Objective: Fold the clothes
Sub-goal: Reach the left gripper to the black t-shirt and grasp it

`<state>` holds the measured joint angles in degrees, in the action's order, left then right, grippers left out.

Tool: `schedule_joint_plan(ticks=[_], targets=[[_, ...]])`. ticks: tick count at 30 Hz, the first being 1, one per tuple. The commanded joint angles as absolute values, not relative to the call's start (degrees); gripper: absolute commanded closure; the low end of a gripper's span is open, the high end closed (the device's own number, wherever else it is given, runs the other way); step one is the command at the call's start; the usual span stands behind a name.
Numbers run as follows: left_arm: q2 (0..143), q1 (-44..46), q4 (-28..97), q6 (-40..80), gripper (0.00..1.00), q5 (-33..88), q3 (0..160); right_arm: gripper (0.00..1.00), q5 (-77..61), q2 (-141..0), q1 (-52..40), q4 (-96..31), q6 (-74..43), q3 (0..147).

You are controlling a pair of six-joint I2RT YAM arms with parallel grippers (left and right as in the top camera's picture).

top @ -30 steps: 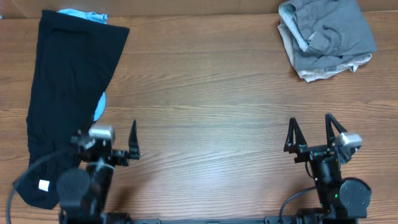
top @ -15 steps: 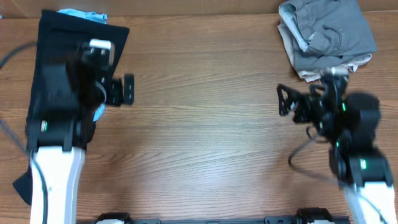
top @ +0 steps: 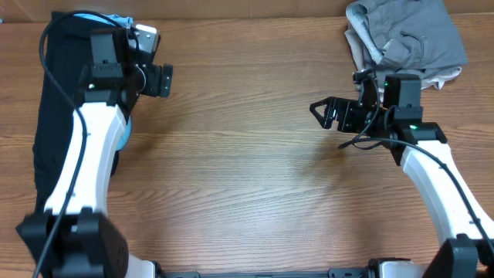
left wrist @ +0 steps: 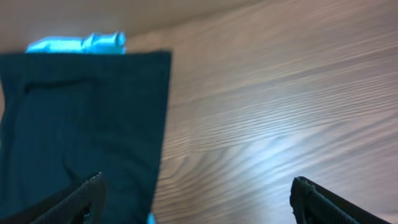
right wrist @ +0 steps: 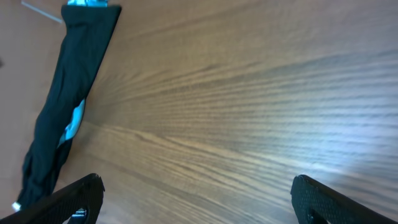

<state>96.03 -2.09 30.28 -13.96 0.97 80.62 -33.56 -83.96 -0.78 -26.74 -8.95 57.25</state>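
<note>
The clothes lie in two places. A long black shirt [top: 62,100] stretches down the table's left side, with a light-blue tee [top: 104,15] showing at its far end and at its right edge. My left gripper [top: 140,77] hovers open over the shirt's far right edge. In the left wrist view one fingertip is over the black shirt [left wrist: 81,112] and the other over bare wood, with nothing between them [left wrist: 199,199]. A rumpled grey and beige pile [top: 405,42] sits at the far right. My right gripper [top: 330,114] hangs open just left of it, pointing left, empty [right wrist: 199,199].
Brown wood-grain table [top: 255,170] runs between the two piles. The right wrist view looks across it to the black shirt [right wrist: 68,99] with a blue sliver [right wrist: 74,121] at its edge. The table's far edge [top: 247,17] runs just behind the clothes.
Both arms left the near edge and reached far across the table. The left went to the shirt's far right edge. The right went up beside the grey pile and turned left.
</note>
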Motion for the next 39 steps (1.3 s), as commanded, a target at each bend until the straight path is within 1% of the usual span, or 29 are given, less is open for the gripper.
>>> schedule_joint_plan(ticks=[1,4,9,16,18,20,21,25,27,28,29,32,36,39], targets=[[101.38,-4.91,29.65,-16.69,0.06,-3.4,81.91,0.0,-36.95,-85.1,-0.69,-26.76,-8.71,58.67],[105.86,-7.11,29.65,-17.19,0.09,-3.11,81.91,0.01,-36.51,-85.23,-0.69,-26.94,-8.71,58.52],[111.53,-10.17,29.3,-17.21,0.09,-1.28,81.91,0.04,-35.59,-85.23,-0.69,-27.57,-8.69,58.52],[116.31,-11.33,29.28,-19.33,0.08,-3.86,81.91,0.05,-34.57,-85.23,-0.69,-29.71,-8.71,58.52],[117.86,-11.33,29.32,-19.27,0.08,-4.05,81.91,0.05,-34.52,-85.23,-0.69,-29.98,-8.71,58.52],[119.31,-11.33,29.76,-19.22,0.11,-4.05,81.91,0.06,-33.95,-85.23,-0.69,-30.13,-8.73,58.52],[120.01,-11.33,29.93,-19.07,0.13,-4.12,81.91,0.07,-33.65,-85.23,-0.69,-30.11,-8.73,58.52],[122.13,-11.33,30.39,-19.09,0.32,-4.97,81.91,0.09,-33.5,-85.23,-0.69,-30.13,-8.75,58.52],[122.26,-11.33,30.37,-19.07,0.44,-4.97,81.91,0.11,-33.5,-85.23,-0.69,-30.15,-8.73,58.52],[122.26,-11.33,30.2,-19.09,0.53,-4.97,81.91,0.12,-33.47,-85.23,-0.69,-30.13,-8.73,58.52],[122.23,-11.33,30.09,-19.07,0.56,-4.95,81.91,0.12,-33.47,-85.23,-0.69,-30.11,-8.73,58.52],[122.23,-11.2,29.69,-19.09,0.74,-4.97,81.91,0.15,-33.47,-85.23,-0.69,-30.11,-8.73,58.52],[122.02,-10.96,29.82,-18.13,0.84,-5.43,82.63,0.19,-33.47,-85.21,-0.67,-30.06,-8.75,58.52],[121.91,-10.85,32.25,-13.08,0.94,-8.88,85.62,0.21,-33.5,-85.21,-0.69,-29.91,-8.75,58.52]])
